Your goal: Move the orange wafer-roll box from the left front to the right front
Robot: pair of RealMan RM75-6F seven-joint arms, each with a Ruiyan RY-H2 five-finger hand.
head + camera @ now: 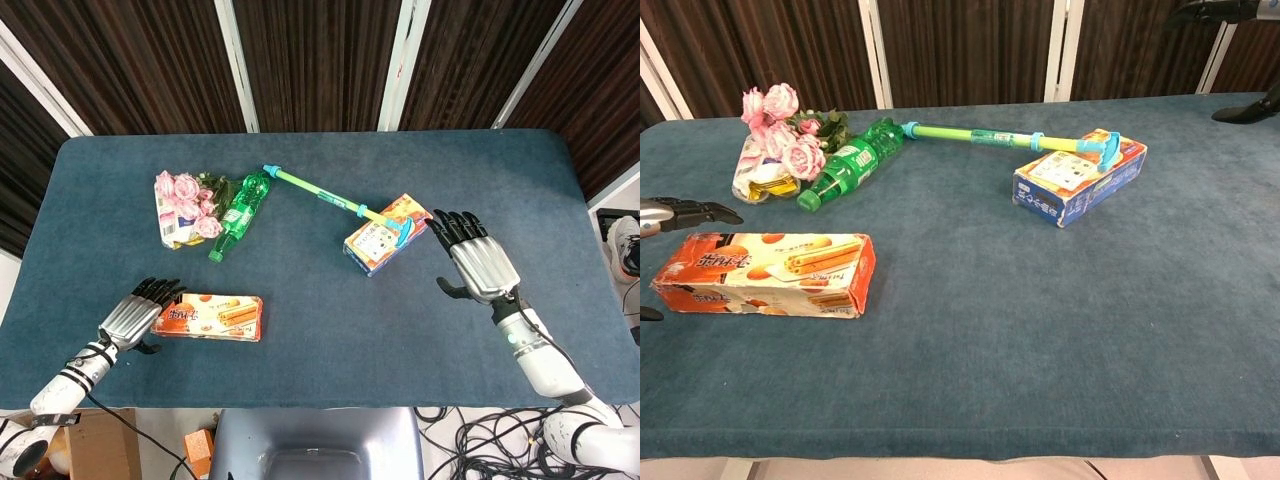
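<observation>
While the worktop is being viewed from above | orange wafer-roll box is lying flat at left front, long axis left-right | left hand is being held at its left end, fingers apart, nothing gripped | right hand is being kept well apart, spread.

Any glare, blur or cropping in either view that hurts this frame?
Head view: even light, sharp, orange wafer-roll box and both robot hands clear. Chest view: soft shadows, no glare, but the left robot hand is cut off at the edge.
</observation>
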